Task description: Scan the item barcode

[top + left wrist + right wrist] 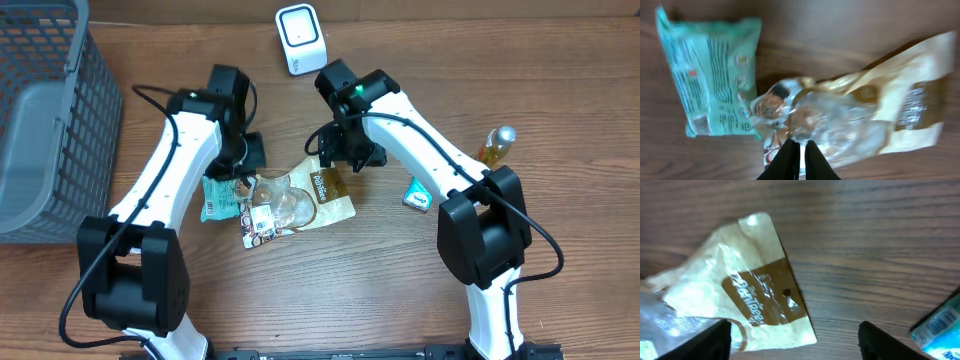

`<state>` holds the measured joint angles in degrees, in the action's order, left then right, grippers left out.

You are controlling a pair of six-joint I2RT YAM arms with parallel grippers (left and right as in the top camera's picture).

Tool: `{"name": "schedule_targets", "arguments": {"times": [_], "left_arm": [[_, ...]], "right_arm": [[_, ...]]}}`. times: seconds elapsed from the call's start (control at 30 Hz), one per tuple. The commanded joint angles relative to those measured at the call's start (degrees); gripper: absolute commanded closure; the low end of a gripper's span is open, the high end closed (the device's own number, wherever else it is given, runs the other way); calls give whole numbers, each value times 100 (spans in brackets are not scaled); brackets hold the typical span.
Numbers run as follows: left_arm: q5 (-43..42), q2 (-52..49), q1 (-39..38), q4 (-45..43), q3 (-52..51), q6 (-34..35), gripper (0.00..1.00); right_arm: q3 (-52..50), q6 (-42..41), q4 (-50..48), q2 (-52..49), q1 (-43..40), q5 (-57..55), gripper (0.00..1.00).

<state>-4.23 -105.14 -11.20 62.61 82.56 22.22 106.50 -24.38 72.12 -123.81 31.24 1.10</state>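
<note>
Table: brown wood-grain table (380,290); everything lies on it, with both arms reaching in toward the middle.

Basket: grey wire-mesh basket (95,100) at the far left edge, well apart from the work.

Item: clear-and-tan plastic snack bag (300,200) with a brown label. It lies flat and crumpled at the centre, between the two grippers. A white printed patch at its near end may carry the barcode, but it is too small to be sure.

Neighbour: mint-green printed plastic packet (215,200), touching the snack bag's left edge.

Scanner: white box-shaped barcode scanner (300,38), standing at the far side of the table, apart from the bag.

Left gripper (800,157): fingers drawn almost together, held empty above the bag.

Right gripper (794,335): fingers spread wide over the tan end, holding nothing.

Bottle: small amber bottle (497,145) with a silver cap, off to the right.

Sachet: small teal sachet (419,195), beside the right arm.

Step in hand: probably securing the bag for lifting.

Doing it well: check that any pinch has real film, not just a fold. Lift slowly so the green packet is not dragged along. Consider taking the tan end with the right gripper to stretch the wrinkles flat. Then turn the printed patch squarely toward the scanner's face, away from glare.
</note>
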Motion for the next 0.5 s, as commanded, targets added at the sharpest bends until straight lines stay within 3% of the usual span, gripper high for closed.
{"name": "schedule_targets", "arguments": {"times": [0.0,0.13,0.37,0.47], "left_arm": [[-24,-50,-7,-175,-605,74,89],[-26,-50,-92,-546,-1073,72,89],[-149,-52,-323,-1368,-1526,72,89],[-247,-52,-435,-1692,-1569,76,90]], "right_arm": [[-247,214,-94,55,2,-22,19],[-376,382,-216,55,-216,116,19],[-380,1576,-214,52,-813,1965,18],[-380,1648,-103,52,-973,2046,18]]}}
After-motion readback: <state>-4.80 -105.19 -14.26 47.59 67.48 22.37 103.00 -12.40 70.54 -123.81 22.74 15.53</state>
